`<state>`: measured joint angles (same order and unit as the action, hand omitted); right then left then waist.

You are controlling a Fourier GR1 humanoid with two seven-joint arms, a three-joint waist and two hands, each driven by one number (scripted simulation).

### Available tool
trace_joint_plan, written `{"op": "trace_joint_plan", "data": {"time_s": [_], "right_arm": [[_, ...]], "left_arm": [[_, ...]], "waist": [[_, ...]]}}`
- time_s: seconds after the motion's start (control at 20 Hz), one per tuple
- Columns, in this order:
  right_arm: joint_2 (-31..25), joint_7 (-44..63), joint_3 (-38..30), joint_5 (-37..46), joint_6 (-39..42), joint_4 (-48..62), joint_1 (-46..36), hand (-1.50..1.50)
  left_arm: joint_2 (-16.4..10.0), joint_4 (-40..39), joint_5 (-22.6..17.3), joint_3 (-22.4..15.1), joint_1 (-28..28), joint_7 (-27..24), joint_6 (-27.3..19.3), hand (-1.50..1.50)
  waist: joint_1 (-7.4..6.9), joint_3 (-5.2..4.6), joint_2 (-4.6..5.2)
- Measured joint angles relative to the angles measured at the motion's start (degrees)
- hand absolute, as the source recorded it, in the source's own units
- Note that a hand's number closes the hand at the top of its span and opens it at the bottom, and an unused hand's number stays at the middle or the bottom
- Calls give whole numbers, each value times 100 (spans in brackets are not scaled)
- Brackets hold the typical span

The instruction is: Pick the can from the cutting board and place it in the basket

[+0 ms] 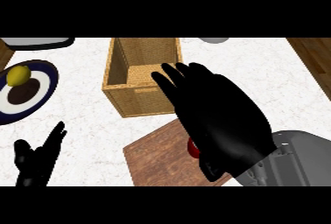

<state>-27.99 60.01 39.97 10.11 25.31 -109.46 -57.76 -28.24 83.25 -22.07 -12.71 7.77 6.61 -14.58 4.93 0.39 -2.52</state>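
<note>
At the lower left we note the left hand (32, 164) resting open, fingers up, below a dark-rimmed plate (53, 81) carrying a lemon (18, 75). The wicker basket (145, 103) sits centre, just beyond the wooden cutting board (158, 162). Of the can (192, 148) we see only a red sliver over the board, under the right hand (223, 118), whose fingers stretch straight toward the basket.

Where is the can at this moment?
In the head view, right of centre, only a red sliver of the can shows beneath the right hand, at the cutting board's right side, nearer the robot than the basket.
</note>
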Motion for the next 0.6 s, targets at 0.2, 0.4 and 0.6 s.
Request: {"op": "trace_joint_plan", "data": {"time_s": [0.2,0.4,0.6], "right_arm": [[-304,196,-130,-589,142,-317,-66,-150],[-590,401,-217,-1045,144,-655,-20,-150],[-692,617,-122,-1217,15,-928,67,-150]], "left_arm": [[32,25,44,-8,-12,-7,-4,0],[73,81,110,-29,-46,62,-63,0],[104,101,145,-43,-87,65,-17,0]], "waist": [[-42,3,27],[-100,6,58],[-186,6,90]]}}
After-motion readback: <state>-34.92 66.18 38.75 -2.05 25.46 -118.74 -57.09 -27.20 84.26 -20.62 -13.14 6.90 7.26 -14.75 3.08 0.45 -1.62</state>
